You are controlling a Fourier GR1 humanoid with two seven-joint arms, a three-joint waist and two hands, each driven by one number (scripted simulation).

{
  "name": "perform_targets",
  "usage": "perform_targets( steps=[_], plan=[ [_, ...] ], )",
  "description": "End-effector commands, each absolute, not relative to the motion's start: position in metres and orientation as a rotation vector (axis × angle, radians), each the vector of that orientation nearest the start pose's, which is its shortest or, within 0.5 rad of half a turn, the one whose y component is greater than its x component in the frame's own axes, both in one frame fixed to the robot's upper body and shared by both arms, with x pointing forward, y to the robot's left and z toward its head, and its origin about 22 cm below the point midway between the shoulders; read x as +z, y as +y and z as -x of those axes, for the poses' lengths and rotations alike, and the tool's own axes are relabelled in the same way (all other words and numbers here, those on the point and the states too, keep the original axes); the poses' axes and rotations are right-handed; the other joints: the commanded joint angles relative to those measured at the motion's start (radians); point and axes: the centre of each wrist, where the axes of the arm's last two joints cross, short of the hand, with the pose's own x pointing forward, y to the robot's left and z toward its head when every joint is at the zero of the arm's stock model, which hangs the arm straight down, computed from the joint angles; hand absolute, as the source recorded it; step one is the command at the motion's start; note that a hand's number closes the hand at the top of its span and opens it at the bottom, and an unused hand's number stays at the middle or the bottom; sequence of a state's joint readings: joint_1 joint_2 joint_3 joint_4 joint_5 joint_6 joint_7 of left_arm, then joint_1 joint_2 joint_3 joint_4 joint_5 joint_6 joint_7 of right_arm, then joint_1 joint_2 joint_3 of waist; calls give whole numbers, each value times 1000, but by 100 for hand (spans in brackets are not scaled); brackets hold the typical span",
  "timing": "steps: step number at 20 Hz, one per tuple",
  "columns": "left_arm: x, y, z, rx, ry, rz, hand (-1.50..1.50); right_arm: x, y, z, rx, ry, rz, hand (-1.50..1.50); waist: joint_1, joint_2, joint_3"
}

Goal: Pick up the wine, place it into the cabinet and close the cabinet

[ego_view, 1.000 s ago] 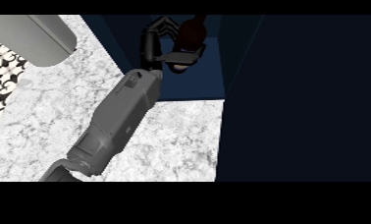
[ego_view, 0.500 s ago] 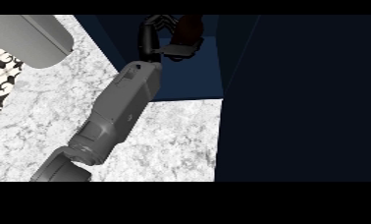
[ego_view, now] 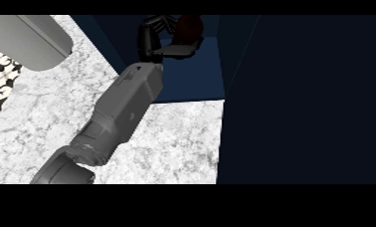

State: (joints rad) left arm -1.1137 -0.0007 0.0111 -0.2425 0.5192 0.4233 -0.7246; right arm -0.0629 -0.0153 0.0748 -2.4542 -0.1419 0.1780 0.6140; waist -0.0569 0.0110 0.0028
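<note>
Inside the open dark blue cabinet (ego_view: 192, 79), the hand (ego_view: 158, 39) has its fingers (ego_view: 180, 50) curled around the dark red wine bottle (ego_view: 189, 28), holding it over the cabinet floor, probably to set it down. The marble surface (ego_view: 169, 141) lies in front of the cabinet.

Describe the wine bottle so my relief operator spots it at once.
Find the dark blue cabinet opening beside the marble counter. Deep inside, at the view's top, the hand curls round the wine bottle, the only dark reddish shape against the blue.
</note>
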Motion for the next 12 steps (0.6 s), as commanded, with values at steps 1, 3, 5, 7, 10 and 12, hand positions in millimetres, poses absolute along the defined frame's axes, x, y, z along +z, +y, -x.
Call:
perform_targets(
  steps=[1,3,5,7,10,12],
  plan=[
    [46,99,-436,294,-1830,-110,150,202,-216,-146,306,-1912,-293,-150,2,7,-3],
    [44,118,-439,283,-1830,-113,150,202,-216,-138,302,-1916,-293,-150,-1,7,-3],
    [42,107,-436,261,-1819,-93,150,203,-219,-134,304,-1917,-280,-150,7,3,-3],
    [20,113,-427,244,-1816,-136,150,204,-214,-142,304,-1926,-297,-150,1,8,-3],
    [20,122,-428,246,-1815,-172,-150,205,-214,-144,303,-1933,-296,-150,-5,11,-4],
    [30,115,-433,205,-1819,-195,-150,197,-215,-149,298,-1927,-289,-150,-4,10,-3]
  ],
)
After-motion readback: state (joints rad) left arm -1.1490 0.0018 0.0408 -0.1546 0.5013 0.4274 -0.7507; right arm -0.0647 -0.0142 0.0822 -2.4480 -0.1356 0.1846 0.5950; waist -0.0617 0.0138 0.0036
